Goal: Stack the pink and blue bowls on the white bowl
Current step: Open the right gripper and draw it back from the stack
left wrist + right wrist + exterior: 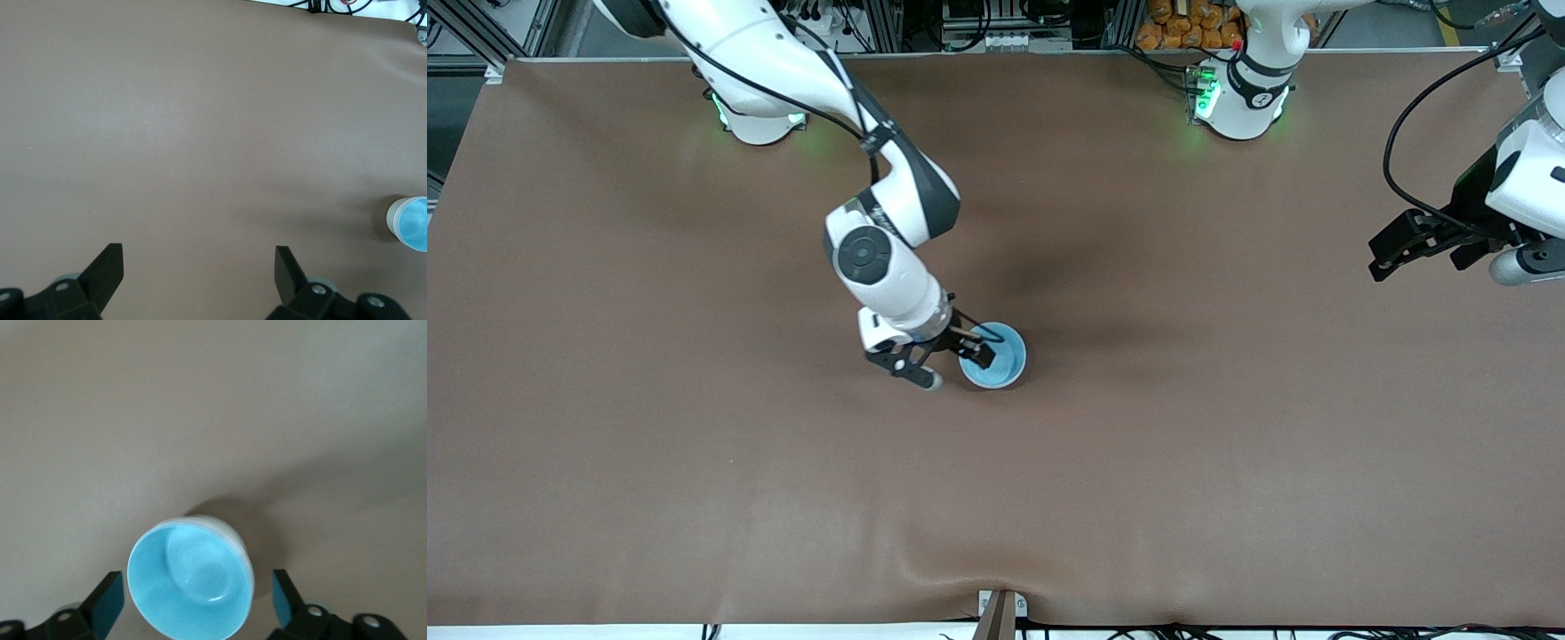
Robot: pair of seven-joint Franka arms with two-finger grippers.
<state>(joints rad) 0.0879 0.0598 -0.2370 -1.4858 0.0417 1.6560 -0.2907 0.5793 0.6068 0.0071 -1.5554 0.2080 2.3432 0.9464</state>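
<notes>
The inner bowl is sitting nested in the outer bowl, and the pair is resting on the table just below the centre of the front view. The right gripper is moving away above them, one spread finger over the bowls and the other off to their left. The left gripper is waiting with jaws apart over the table at the frame's edge toward the left arm's end, in the upper half and well apart from the bowls.

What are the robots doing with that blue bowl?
The right gripper is above the blue bowl in the middle of the brown table, with its fingers open and pulling away, not squeezing it. The blue bowl sits on top of a paler bowl whose whitish side shows just under it in the right wrist view. The left gripper waits, open, up over its own end of the table.
</notes>
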